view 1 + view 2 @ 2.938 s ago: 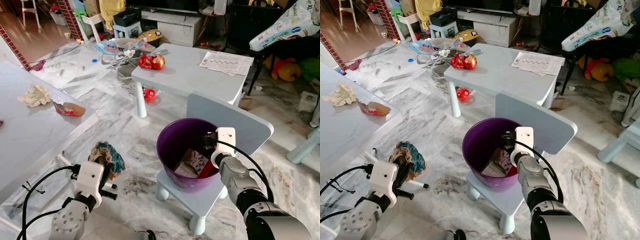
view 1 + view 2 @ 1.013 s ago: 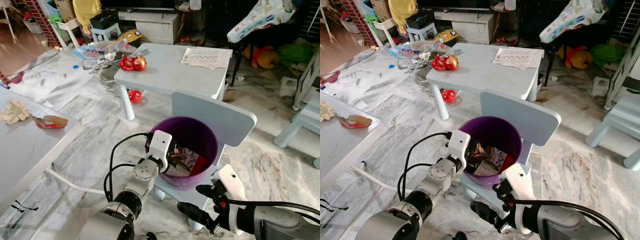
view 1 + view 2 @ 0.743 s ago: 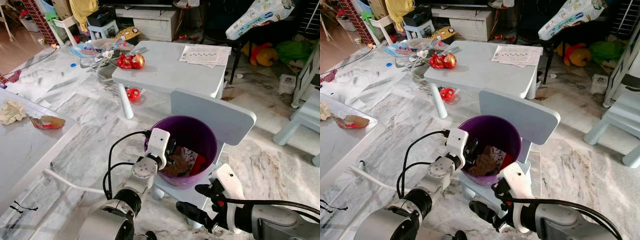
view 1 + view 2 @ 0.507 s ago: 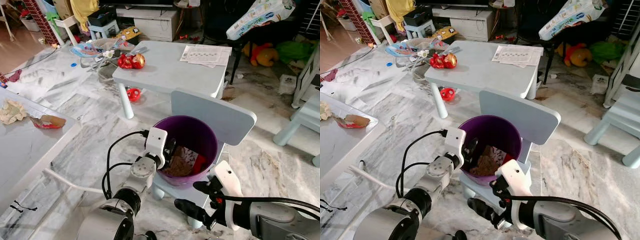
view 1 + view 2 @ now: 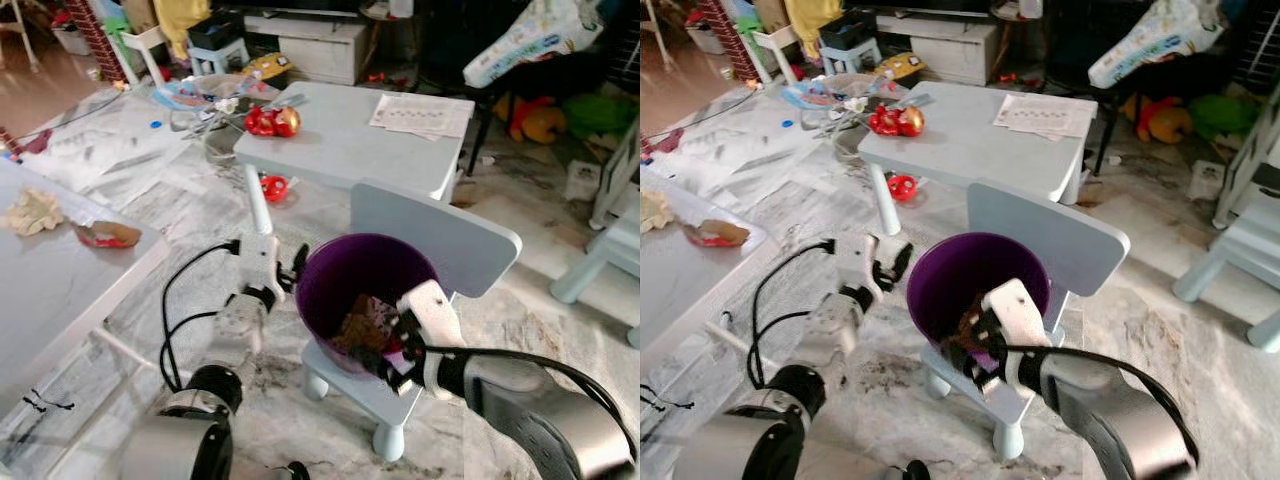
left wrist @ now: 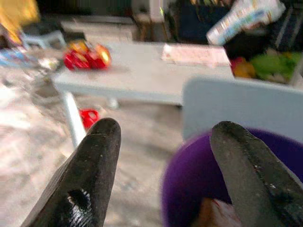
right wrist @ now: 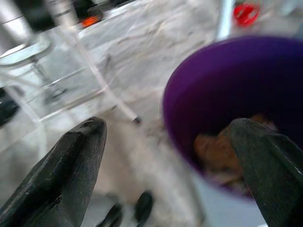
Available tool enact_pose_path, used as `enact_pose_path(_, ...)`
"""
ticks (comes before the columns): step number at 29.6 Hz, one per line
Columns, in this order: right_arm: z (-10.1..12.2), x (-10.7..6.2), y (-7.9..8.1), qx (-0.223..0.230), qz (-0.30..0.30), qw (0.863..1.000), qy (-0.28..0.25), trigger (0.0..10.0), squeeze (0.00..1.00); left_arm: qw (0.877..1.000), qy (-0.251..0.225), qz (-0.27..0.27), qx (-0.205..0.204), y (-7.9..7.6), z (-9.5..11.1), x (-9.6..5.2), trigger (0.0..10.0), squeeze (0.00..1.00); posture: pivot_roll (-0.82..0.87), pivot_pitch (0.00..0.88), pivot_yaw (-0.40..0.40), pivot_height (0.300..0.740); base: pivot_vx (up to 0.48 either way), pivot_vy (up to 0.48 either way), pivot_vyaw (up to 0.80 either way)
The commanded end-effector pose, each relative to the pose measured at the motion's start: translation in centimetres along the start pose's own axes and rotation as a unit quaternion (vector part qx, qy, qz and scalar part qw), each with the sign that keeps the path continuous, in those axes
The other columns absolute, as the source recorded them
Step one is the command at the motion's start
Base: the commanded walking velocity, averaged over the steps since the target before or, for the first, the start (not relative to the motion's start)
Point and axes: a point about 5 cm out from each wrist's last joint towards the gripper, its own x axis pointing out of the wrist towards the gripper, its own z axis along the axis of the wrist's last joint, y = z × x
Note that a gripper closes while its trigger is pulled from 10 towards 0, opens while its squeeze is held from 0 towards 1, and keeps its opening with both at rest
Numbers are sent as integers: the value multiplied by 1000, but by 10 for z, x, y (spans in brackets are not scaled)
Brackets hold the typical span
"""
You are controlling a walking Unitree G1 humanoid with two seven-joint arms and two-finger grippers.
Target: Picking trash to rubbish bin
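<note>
A purple rubbish bin [image 5: 318, 310] stands on the seat of a light-blue child's chair [image 5: 440, 235]. Brown crumpled trash and a printed packet [image 5: 365, 318] lie inside it. My left gripper [image 5: 292, 268] hangs open and empty just outside the bin's left rim; its wrist view has the two black fingers [image 6: 90, 175] wide apart beside the bin [image 6: 199, 184]. My right gripper [image 5: 392, 345] is open at the bin's front rim, with the brown trash [image 7: 213, 151] showing between its spread fingers. A crumpled paper [image 5: 32, 212] and a red wrapper [image 5: 105, 235] lie on the white table at the left.
A low light-blue table [image 5: 350, 160] behind the chair carries red toys [image 5: 272, 122] and a newspaper [image 5: 420, 115]. Another pale chair [image 5: 600, 265] stands at the right. Toys, stools and clutter crowd the far floor. Open marble floor [image 5: 190, 215] lies between the tables.
My left gripper has drawn back out of the bin to its left side, leaving the brown trash inside. My right gripper has risen from in front of the chair to the bin's front rim.
</note>
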Motion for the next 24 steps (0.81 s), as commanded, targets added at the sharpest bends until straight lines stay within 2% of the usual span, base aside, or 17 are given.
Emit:
enact_pose_path(1,3,5,-4,-15,-24,1000,-12,10000,494,1000,-20,14,3,9,3,-5,10000,1000,-122,36,77,740,0,0,0)
enact_pose_path(8,24,16,-26,-32,-128,988,-81,10000,475,995,-83,56,24,33,16,-29,10000,1000,-99,30,66,740,0,0,0)
enact_pose_path(11,27,18,-29,-34,-139,985,-92,10000,467,993,-94,63,31,35,19,-36,10000,1000,-91,30,60,740,0,0,0)
enact_pose_path(14,33,22,-33,-44,-150,981,-114,10000,459,987,-114,96,54,39,30,-54,10000,1000,-74,31,46,740,0,0,0)
enact_pose_path(18,34,24,-37,-46,-160,978,-124,10000,463,983,-118,126,68,43,39,-63,10000,1000,-69,29,42,740,0,0,0)
enact_pose_path(24,32,27,-37,-56,-161,977,-126,10000,494,979,-103,154,81,49,42,-78,10000,1000,-62,31,42,740,0,0,800)
